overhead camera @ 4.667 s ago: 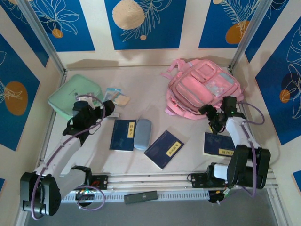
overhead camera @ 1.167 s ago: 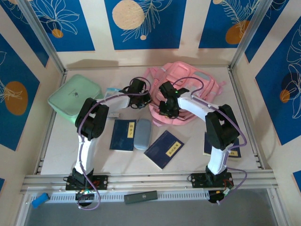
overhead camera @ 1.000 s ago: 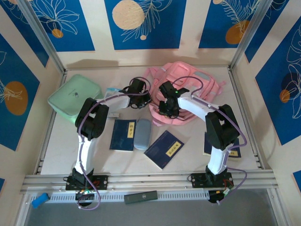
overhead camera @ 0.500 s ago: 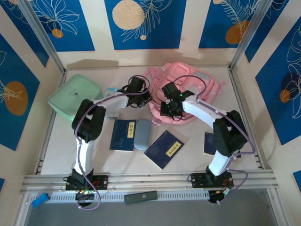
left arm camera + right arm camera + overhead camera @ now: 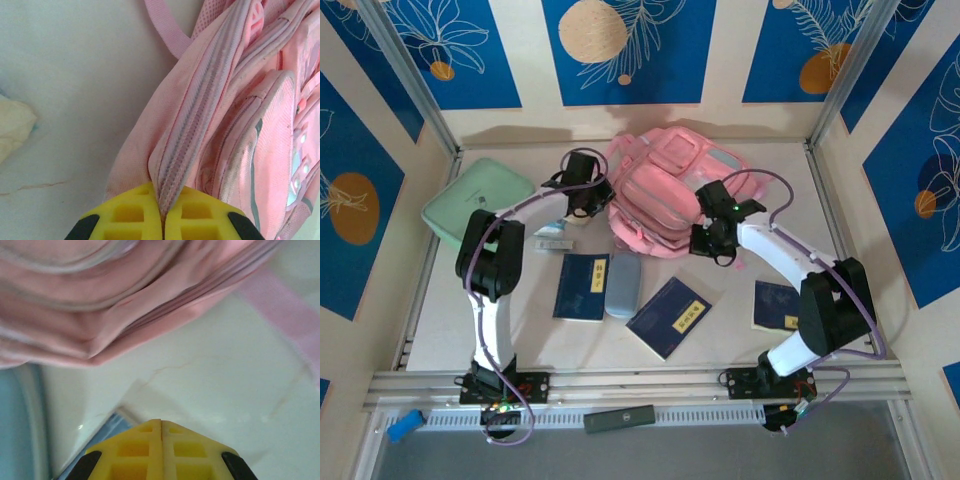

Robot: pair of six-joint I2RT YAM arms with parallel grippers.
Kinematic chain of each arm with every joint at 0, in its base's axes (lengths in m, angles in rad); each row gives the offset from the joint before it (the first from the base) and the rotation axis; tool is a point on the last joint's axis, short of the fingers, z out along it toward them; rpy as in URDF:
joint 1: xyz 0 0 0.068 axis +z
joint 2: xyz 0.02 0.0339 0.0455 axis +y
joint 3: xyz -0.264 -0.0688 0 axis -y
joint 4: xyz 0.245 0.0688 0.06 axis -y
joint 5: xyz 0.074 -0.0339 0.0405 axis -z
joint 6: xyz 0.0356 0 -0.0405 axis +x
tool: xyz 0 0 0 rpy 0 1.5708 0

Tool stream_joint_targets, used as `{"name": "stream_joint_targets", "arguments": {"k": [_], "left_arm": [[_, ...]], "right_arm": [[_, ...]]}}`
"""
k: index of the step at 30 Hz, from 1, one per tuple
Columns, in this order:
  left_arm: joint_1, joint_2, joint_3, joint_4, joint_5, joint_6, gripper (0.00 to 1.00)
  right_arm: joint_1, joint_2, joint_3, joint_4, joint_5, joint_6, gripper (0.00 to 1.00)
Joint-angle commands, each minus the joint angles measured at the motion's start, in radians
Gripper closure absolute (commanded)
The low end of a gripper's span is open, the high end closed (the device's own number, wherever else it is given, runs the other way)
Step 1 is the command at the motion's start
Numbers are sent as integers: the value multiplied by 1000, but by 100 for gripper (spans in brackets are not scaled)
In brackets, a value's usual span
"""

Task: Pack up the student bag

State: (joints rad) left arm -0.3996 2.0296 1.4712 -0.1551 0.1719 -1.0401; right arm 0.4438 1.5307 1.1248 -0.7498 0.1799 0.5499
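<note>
Pink student bag (image 5: 660,200), grey-blue patches | left jaws pinch its seam | right jaws closed, empty

student bag (image 5: 660,200) dragged left, right claw (image 5: 704,243) moved right

Cream walls (image 5: 525,60) with blue floral panels (image 5: 630,70), aluminium posts (image 5: 405,75), pale marbled tabletop (image 5: 720,330).

Both arms reach out from their bases with elbows bent and forearms angled in toward each other. The left arm (image 5: 525,212) stretches far and toward the centre, and the left gripper (image 5: 161,200) pinches the zip seam of the student bag (image 5: 225,100) between closed yellow fingers (image 5: 127,215). The right arm (image 5: 790,262) bends leftward. The right gripper (image 5: 161,432) is pressed closed and holds nothing.
</note>
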Motion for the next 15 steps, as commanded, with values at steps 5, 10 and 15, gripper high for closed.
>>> {"name": "stream_joint_targets", "arguments": {"k": [5,10,15], "left_arm": [[-51,-52,-30,128,56,-57,100],[-58,-77,-38,100,28,-32,100],[-57,-80,-37,94,32,-21,100]], "right_arm": [[95,136,181,83,-244,92,80],[74,248,267,96,-263,141,71],[110,314,339,22,-133,99,62]]}}
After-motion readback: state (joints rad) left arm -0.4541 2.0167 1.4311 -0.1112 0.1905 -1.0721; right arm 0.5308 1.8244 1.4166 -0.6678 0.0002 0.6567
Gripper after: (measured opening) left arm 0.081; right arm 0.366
